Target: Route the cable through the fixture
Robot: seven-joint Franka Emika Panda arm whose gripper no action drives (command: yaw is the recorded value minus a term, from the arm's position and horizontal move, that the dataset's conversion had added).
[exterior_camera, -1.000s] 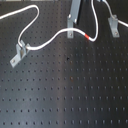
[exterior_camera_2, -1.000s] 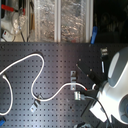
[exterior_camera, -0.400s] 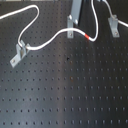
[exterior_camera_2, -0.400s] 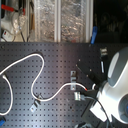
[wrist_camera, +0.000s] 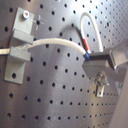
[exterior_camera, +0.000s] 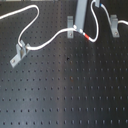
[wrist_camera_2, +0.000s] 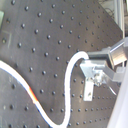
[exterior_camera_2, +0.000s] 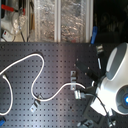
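The white cable (exterior_camera: pixel 47 42) runs from the first exterior view's upper left, down through the left fixture (exterior_camera: pixel 19 54), then right past the middle fixture (exterior_camera: pixel 73 22). Its red band (exterior_camera: pixel 87 36) sits short of my gripper (exterior_camera: pixel 80 31), which is shut on the cable nearer the right fixture. From the band the cable climbs and passes the right fixture (exterior_camera: pixel 116 26). In the first wrist view the cable (wrist_camera: pixel 55 42) lies across a grey fixture (wrist_camera: pixel 17 50) and enters the fingers (wrist_camera: pixel 97 59) beyond the red band (wrist_camera: pixel 87 46). The second wrist view shows the cable (wrist_camera_2: pixel 70 67) arching into the gripper.
All of this stands on a black perforated board (exterior_camera: pixel 65 95). In the second exterior view the white arm (exterior_camera_2: pixel 115 75) stands at the right, the cable (exterior_camera_2: pixel 30 62) loops at the left, and shelves with clutter (exterior_camera_2: pixel 45 20) lie behind the board.
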